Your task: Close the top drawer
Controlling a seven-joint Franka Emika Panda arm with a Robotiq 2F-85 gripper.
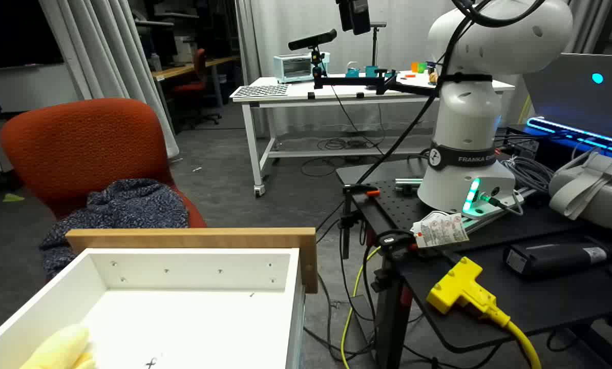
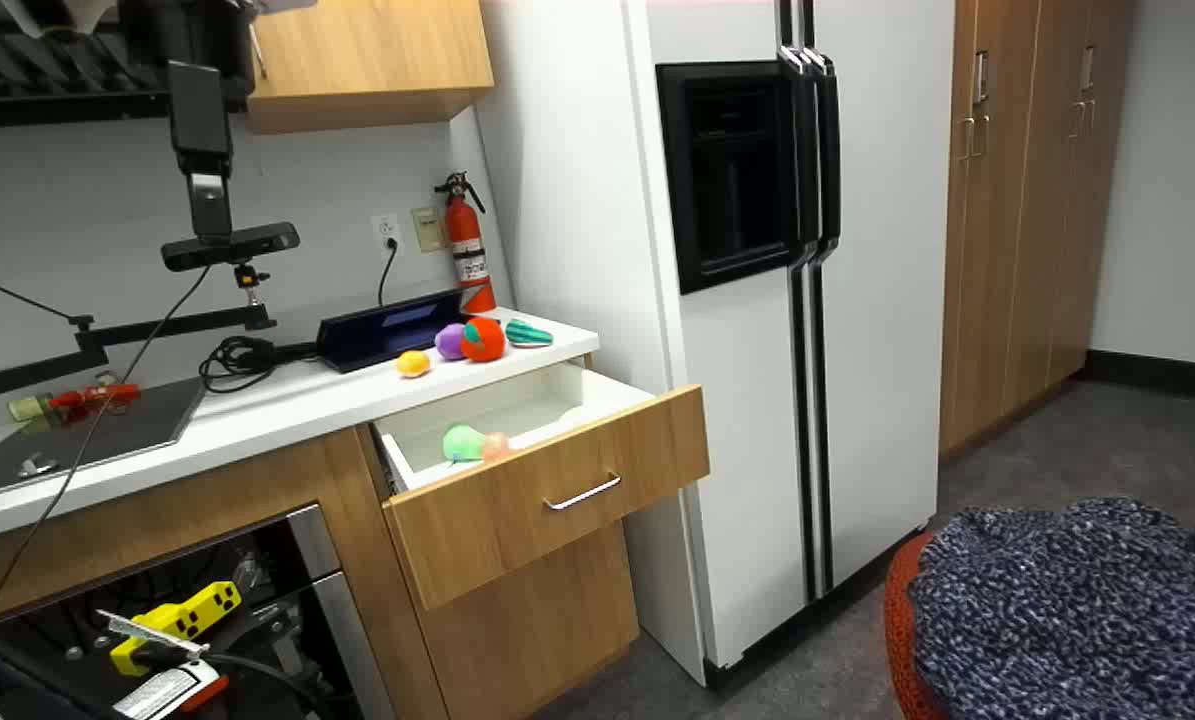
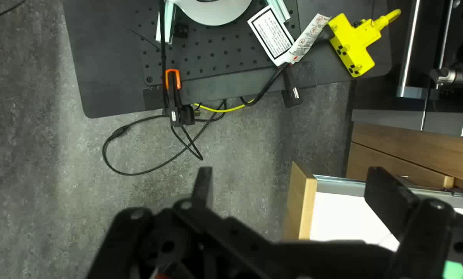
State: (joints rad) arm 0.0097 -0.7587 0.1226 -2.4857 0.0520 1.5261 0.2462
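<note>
Top drawer (image 2: 547, 485): out past front edge of table (image 2: 277, 410).
Could jam if pushed off-centre by wide-spread, empty end effector (image 3: 289, 173).

The gripper (image 3: 291, 174) has its two black fingers (image 3: 386, 199) spread wide. One finger blocks part of the pulled-out drawer (image 3: 339, 219), with its wood front and white bottom. Something green (image 3: 454, 271) shows at the bottom right. A yellow plug block (image 3: 351, 43) lies on a black table (image 3: 107, 58), near white paper tags (image 3: 272, 35). A black cord (image 3: 136, 174) loops over the gray floor (image 3: 80, 186).
</note>
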